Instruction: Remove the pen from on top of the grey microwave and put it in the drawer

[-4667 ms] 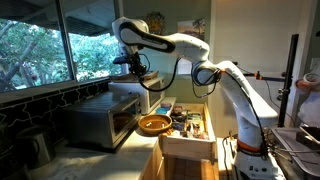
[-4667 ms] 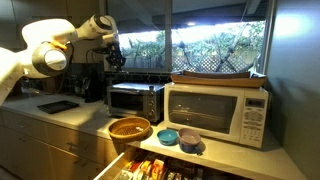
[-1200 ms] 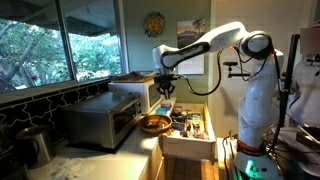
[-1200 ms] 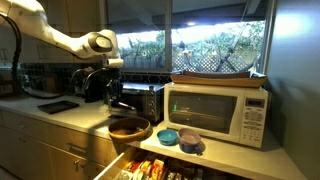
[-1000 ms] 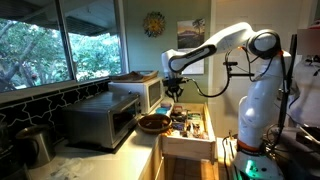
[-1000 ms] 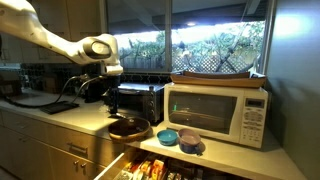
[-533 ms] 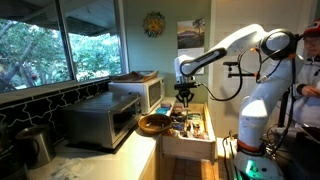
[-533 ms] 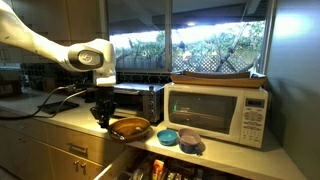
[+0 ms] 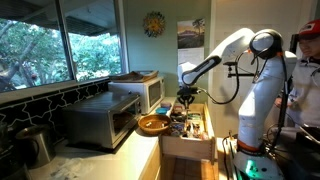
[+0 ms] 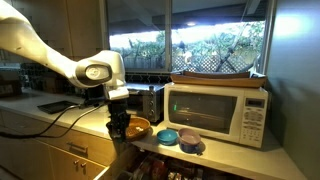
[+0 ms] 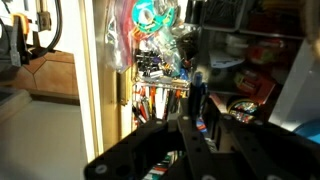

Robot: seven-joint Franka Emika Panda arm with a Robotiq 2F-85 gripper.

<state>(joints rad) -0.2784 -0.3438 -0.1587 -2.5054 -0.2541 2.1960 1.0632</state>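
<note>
The grey microwave (image 9: 100, 120) stands on the counter, and it also shows in an exterior view (image 10: 143, 100). The drawer (image 9: 186, 146) is pulled open and is full of small items; its front shows low in an exterior view (image 10: 150, 170). My gripper (image 9: 187, 100) hangs just above the open drawer, and it is dark against the counter in an exterior view (image 10: 118, 128). In the wrist view my gripper (image 11: 195, 120) is shut on a thin dark blue pen (image 11: 197, 92), which points down at the drawer's clutter (image 11: 160, 70).
A brown wooden bowl (image 9: 153, 124) sits on the counter beside the drawer. A white microwave (image 10: 220, 112) has small coloured bowls (image 10: 180, 137) in front of it. Windows run behind the counter. A person stands at the far edge (image 9: 305, 60).
My gripper has moved from above the wooden bowl across to above the open drawer and come lower, still shut on the pen.
</note>
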